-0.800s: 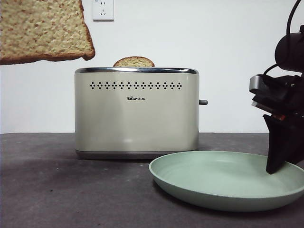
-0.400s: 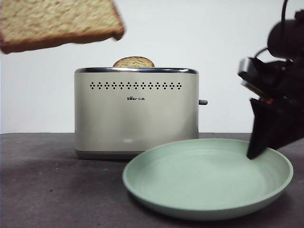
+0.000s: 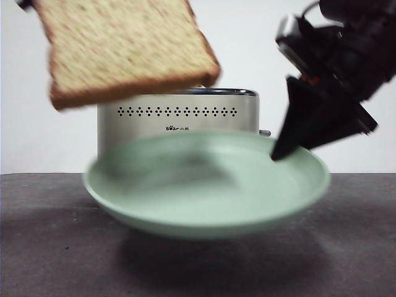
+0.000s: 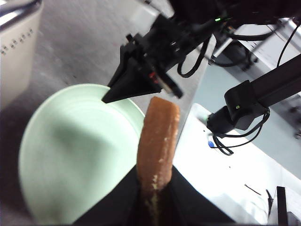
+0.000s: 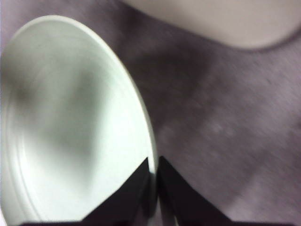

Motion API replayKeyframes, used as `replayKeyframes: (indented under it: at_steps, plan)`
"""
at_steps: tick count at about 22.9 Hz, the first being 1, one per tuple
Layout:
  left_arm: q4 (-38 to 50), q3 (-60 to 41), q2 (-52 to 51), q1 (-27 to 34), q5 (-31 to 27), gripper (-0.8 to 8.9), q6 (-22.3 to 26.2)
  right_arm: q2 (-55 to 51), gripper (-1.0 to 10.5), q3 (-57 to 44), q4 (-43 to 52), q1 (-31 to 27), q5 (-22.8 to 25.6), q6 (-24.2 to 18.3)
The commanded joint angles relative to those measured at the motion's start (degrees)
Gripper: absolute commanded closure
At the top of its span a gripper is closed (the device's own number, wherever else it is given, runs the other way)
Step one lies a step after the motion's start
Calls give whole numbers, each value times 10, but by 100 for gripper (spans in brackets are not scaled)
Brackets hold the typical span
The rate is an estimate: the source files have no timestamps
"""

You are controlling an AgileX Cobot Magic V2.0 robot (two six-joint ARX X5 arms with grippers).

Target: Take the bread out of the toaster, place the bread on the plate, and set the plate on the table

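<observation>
The bread [image 3: 127,49], a thick tan speckled slice, hangs tilted in the air above the plate's left half. In the left wrist view my left gripper [image 4: 154,188] is shut on its brown crust [image 4: 157,136]. The mint-green plate [image 3: 204,192] is off the table, in front of the cream toaster [image 3: 179,111]. My right gripper [image 3: 281,148] is shut on the plate's right rim, and the right wrist view shows its jaws [image 5: 153,162] pinching that rim [image 5: 141,122]. The left wrist view shows the plate [image 4: 70,150] below the bread, with the right gripper [image 4: 108,98] on its far edge.
The dark grey table [image 3: 49,247] lies under the plate, which casts a shadow on it. The toaster also shows in the left wrist view [image 4: 14,47] and the right wrist view [image 5: 225,19]. A white bench with a black arm base [image 4: 240,103] lies beyond the table's edge.
The right gripper has lifted the plate off the table and carried it left, in front of the toaster. The bread has moved right and down, over the plate.
</observation>
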Motion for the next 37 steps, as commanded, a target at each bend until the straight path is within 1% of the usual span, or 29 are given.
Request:
replayKeyframes:
  at_steps: [1,5,10,12,13,16,17,22,24,26,29,31,35,37]
  plan:
    - [22,6,46,-11,8,808,3,-7,943,6,14,16,-3,36]
    - [45,6,104,-23,22,808,3,-12,943,6,16,28,-3,43]
    - [62,6,175,-45,22,807,3,-12,943,6,17,34,-1,45]
    - [64,6,196,-51,21,789,3,-12,943,6,17,34,-2,45]
    - [66,6,204,-53,18,747,3,-12,943,6,16,34,-2,45]
    - [73,6,210,-56,-11,568,3,-12,943,6,16,34,-2,45]
    - [75,7,210,-57,-12,538,3,-12,943,6,16,34,-2,45]
    - [72,24,209,-62,-18,536,3,-12,943,6,12,34,-2,45]
    - [50,46,207,-71,-51,536,17,-12,943,6,12,34,-2,45]
    - [9,78,206,-90,-107,536,45,-12,943,6,12,34,-2,45]
    - [-34,122,206,-125,-189,536,66,-12,943,6,12,34,-2,47]
    - [-44,146,206,-144,-241,536,74,-12,943,6,12,34,-1,47]
    - [-73,199,205,-159,-308,536,74,-12,943,6,12,34,-1,51]
    - [-100,233,205,-160,-322,536,74,-12,943,6,12,34,2,53]
